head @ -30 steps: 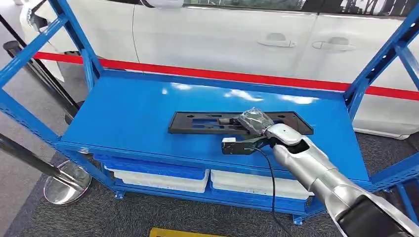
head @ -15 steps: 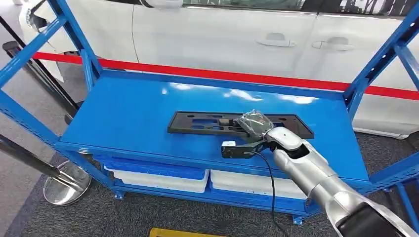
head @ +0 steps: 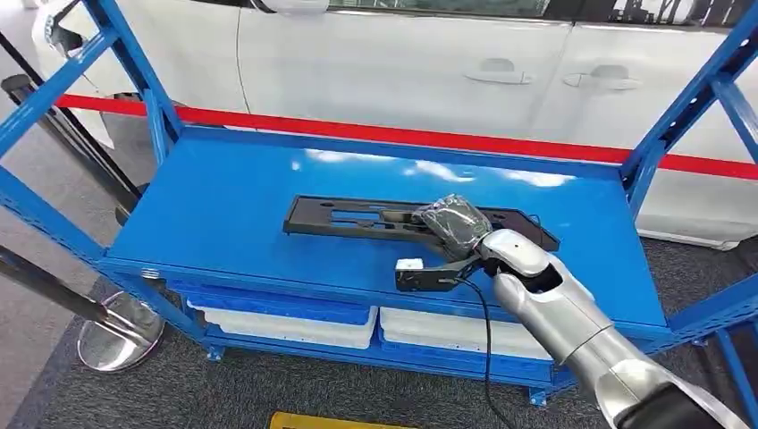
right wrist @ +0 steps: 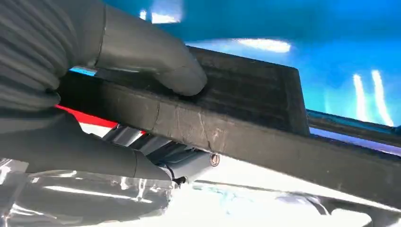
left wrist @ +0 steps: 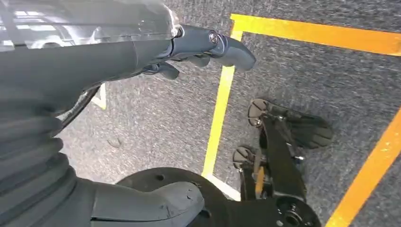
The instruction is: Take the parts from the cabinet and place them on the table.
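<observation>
Grey thumb pressing down, the right hand [head: 458, 228] grips the black part [head: 357, 217] mid-frame just above the blue shelf [head: 232, 206]. Long, stiff, probably light; held off-centre, it could swing. The left hand [left wrist: 208, 47] hangs open, holding nothing.

The right hand [head: 456, 225] covers the middle of the black panel [head: 357, 217]; the car [head: 402, 63] runs off the top edge.

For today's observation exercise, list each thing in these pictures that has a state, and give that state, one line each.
black plastic panel: just above the blue shelf, gripped near its middle, tilted.
right robot hand: holds the panel, thumb pressed on it.
left robot hand: hanging over the floor, fingers extended, holding nothing.
white trays: stored on the lower shelf.
</observation>
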Tool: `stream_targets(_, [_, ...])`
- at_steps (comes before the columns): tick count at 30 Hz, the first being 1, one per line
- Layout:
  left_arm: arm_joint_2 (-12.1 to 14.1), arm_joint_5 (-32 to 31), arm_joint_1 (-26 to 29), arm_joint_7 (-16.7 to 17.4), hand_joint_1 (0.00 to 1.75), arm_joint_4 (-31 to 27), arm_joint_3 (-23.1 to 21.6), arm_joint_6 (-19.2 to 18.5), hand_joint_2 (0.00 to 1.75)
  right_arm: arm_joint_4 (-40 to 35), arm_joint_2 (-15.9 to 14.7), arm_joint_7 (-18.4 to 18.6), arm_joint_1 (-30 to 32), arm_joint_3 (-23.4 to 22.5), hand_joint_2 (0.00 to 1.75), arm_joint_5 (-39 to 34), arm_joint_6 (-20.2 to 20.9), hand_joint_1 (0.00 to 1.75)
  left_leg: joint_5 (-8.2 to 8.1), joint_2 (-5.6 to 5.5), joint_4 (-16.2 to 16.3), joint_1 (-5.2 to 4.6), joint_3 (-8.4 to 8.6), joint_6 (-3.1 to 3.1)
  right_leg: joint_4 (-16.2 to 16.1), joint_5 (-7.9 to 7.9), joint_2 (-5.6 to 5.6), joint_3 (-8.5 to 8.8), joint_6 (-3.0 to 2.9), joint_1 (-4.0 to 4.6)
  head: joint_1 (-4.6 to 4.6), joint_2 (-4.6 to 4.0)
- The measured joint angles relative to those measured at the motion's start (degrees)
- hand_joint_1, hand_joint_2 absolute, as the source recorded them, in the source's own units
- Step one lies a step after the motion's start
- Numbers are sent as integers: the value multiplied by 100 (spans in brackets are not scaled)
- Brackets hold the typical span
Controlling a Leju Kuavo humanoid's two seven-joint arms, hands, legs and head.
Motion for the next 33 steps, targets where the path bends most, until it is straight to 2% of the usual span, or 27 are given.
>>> stream_targets(2, [15,-28,2,4,0,-9,0,-35,175,-315,-7,-13,56,-57,175,-68,96,175,-6,-1,6,-9,-11,0,-2,3,0,0,4,-11,0,0])
stream_targets(4, [48,-42,24,4,0,-24,-2,-57,175,-936,-44,-26,143,-164,175,-151,247,175,-14,0,9,-14,-15,12,-3,2,0,-5,4,-17,0,0])
stream_targets(7, [66,-94,34,4,0,-31,-2,-59,175,-1349,-44,-39,143,-264,175,-78,262,175,-30,12,25,-33,-6,38,-6,2,5,-6,13,-37,0,0])
stream_targets(9, [72,-131,42,-2,0,-44,-2,-61,175,-1573,-44,-50,179,-286,175,132,186,175,-38,12,39,-42,-13,57,-11,2,5,-5,40,-47,0,0])
stream_targets(11, [79,-198,72,17,0,-46,-4,-61,175,-1815,-52,-98,236,-326,175,504,3,175,20,25,5,-40,5,112,-27,41,24,3,97,-49,0,0])
stream_targets(12, [77,-234,78,56,0,-46,-7,-63,175,-1896,-61,-126,264,-341,175,631,-74,175,62,59,-56,31,44,146,17,-50,111,-15,115,-65,0,0])
stream_targets(13, [79,-264,84,107,0,-46,-13,-65,175,-1989,-61,-177,301,-350,175,706,-153,175,79,76,-82,32,52,156,197,-256,253,-77,113,-65,2,0])
stream_targets(14, [81,-291,82,144,0,-46,-20,-65,175,-2090,-61,-230,340,-358,175,757,-225,175,86,108,-82,35,48,167,530,-502,339,-198,110,-64,0,0])
stream_targets(15, [85,-310,76,175,0,-46,-31,-68,175,-2173,-61,-267,404,-372,175,807,-276,175,88,122,-79,33,42,170,989,-756,393,-368,113,-69,0,0])
stream_targets(16, [92,-341,76,201,0,-46,-44,-68,175,-2242,-61,-293,473,-382,175,846,-311,175,89,137,-76,30,33,170,1388,-927,412,-512,117,-68,0,0])
stream_targets(17, [101,-358,69,219,0,-46,-55,-65,175,-2315,-61,-334,552,-382,175,885,-328,175,93,148,-64,31,17,166,1658,-981,414,-599,123,-71,0,0])
stream_targets(18, [109,-404,68,234,0,-46,-63,-68,175,-2375,-55,-359,613,-382,175,926,-337,175,96,151,-47,34,1,161,1630,-883,413,-548,129,-91,0,0])
stream_targets(19, [114,-444,68,242,0,-46,-81,-68,175,-2430,-55,-393,658,-382,175,1001,-367,175,102,152,-20,38,-26,149,1363,-688,413,-381,133,-115,0,0])
stream_targets(20, [114,-477,66,260,0,-46,-107,-72,175,-2476,-55,-400,685,-382,175,1060,-400,175,105,152,9,43,-54,140,961,-487,411,-150,136,-131,0,0])
stream_targets(21, [114,-516,67,269,0,-46,-140,-76,175,-2537,-55,-407,708,-385,175,1128,-446,175,108,152,48,49,-85,106,373,-283,408,192,134,-150,0,0])
stream_targets(22, [116,-522,68,269,0,-46,-149,-79,175,-2585,-55,-415,721,-382,175,1161,-474,175,121,149,67,46,-119,65,67,-405,407,340,120,-146,0,0])
stream_targets(23, [122,-529,68,269,0,-48,-151,-79,175,-2616,-55,-422,741,-385,175,1183,-485,175,143,148,69,35,-141,11,99,-301,441,308,90,-83,-2,0])
stream_targets(25, [131,-538,87,269,0,-48,-157,-79,175,-2666,-63,-431,777,-385,175,1200,-518,175,214,145,52,35,-164,-90,109,-282,471,236,25,-53,-4,0])
stream_targets(26, [131,-540,102,271,0,-48,-162,-79,175,-2677,-63,-431,802,-385,175,1224,-525,175,264,134,16,47,-178,-162,106,-238,470,197,-31,-37,0,0])
stream_targets(27, [144,-551,109,269,0,-48,-166,-79,175,-2684,-77,-431,812,-385,175,1268,-533,175,227,160,36,74,-228,-194,53,-165,451,150,-110,-100,0,0])
stream_targets(29, [144,-601,115,265,0,-48,-188,-79,175,-2734,-109,-431,839,-385,175,1387,-592,175,-301,352,426,71,-367,-211,53,-64,409,44,-211,-68,0,0])
stream_targets(30, [144,-625,106,256,0,-48,-199,-79,175,-2760,-142,-431,864,-385,175,1421,-634,175,-667,389,874,72,-490,-224,60,-18,383,-20,-235,-45,-2,0])
stream_targets(31, [146,-636,96,247,0,-48,-203,-79,175,-2782,-190,-431,882,-385,175,1449,-651,175,-944,402,1325,72,-597,-238,66,28,366,-87,-243,-24,0,0])
stream_targets(32, [149,-640,92,240,0,-48,-208,-79,175,-2802,-234,-433,906,-385,175,1465,-660,175,-1077,403,1661,60,-647,-246,73,74,343,-155,-251,-2,-2,0])
stream_targets(33, [155,-649,93,243,0,-48,-227,-79,175,-2828,-278,-433,942,-385,175,1475,-662,175,-1031,402,1816,54,-589,-245,84,123,325,-237,-255,18,-2,0])
